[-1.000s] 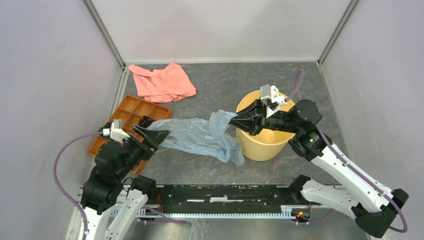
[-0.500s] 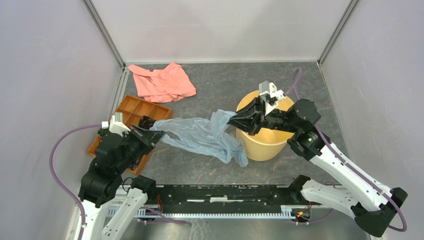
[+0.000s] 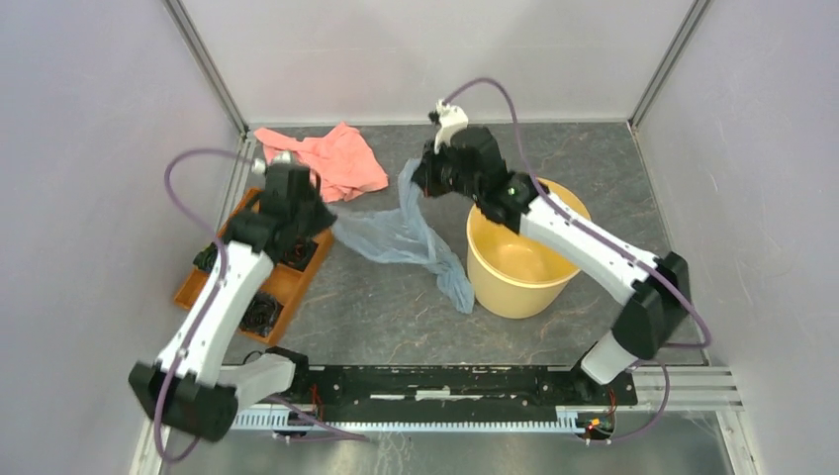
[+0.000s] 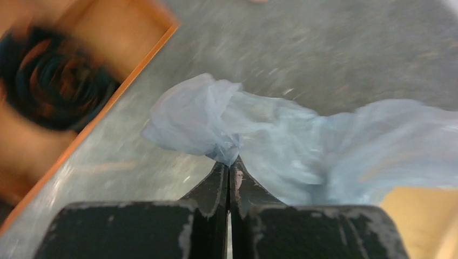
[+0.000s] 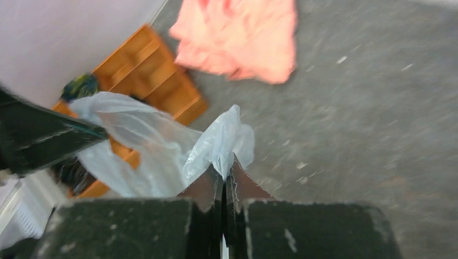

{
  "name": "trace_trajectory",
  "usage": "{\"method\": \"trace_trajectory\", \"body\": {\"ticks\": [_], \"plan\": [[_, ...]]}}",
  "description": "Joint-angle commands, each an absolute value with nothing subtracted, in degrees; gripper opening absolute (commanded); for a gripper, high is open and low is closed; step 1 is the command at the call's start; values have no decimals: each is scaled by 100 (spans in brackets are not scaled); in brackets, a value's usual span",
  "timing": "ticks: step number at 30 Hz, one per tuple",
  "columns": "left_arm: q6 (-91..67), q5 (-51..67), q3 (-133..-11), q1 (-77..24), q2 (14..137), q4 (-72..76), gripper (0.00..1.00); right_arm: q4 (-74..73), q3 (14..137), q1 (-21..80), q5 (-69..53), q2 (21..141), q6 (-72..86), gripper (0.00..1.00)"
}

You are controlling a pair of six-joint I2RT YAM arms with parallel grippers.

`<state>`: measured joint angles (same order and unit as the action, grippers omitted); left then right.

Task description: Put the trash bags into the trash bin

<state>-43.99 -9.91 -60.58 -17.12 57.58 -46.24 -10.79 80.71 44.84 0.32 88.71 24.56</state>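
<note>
Pale-blue film bag strung btw both grippers: left gripper pinches one end, arm stretched fwd; right gripper (arm arched over bin) pinches the other end, bin below-right of it.

Fingers of the left gripper pinch a bunch of the trash bag, orange tray at left.

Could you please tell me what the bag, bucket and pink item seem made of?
The trash bag looks like thin plastic film: translucent blue-grey, crinkled, drooping. The trash bin seems rigid plastic: smooth pale yellow wall. The pink cloth is probably fabric: soft, opaque folds.
</note>
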Motion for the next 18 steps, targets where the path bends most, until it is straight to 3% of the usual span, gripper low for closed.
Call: {"method": "trace_trajectory", "body": {"ticks": [1, 4, 7, 10, 12, 14, 16, 18], "plan": [[-3082, 300, -8914, -1525, 6578, -3129, 2, -1518, 10632, 3952, -221, 9140, 1405, 0], [-2984, 2084, -9760, -1536, 6017, -1161, 2, -762, 10937, 5264, 342, 8277, -656, 0], [-2879, 2151, -9394, -1529, 5221, -351, 2, 1188, 9081, 5842, -146, 7019, -1083, 0], [-2975, 973, -7935, -1529, 4615, -819, 2, 2182, 7415, 5843, 453, 6509, -998, 0], [-3343, 5, -6740, -1529, 4712, -1828, 2, 1742, 7057, 5602, 973, 7126, -771, 0], [-3617, -547, -5900, -1497, 5291, -3246, 2, 313, 7377, 5347, 615, 8184, -325, 0], [-3655, -409, -5257, -1479, 5487, -3682, 2, -426, 7307, 5394, 101, 8581, 65, 0], [-3926, 282, -4589, -1481, 4877, -3185, 2, 542, 6220, 5494, -390, 8051, 539, 1]]}}
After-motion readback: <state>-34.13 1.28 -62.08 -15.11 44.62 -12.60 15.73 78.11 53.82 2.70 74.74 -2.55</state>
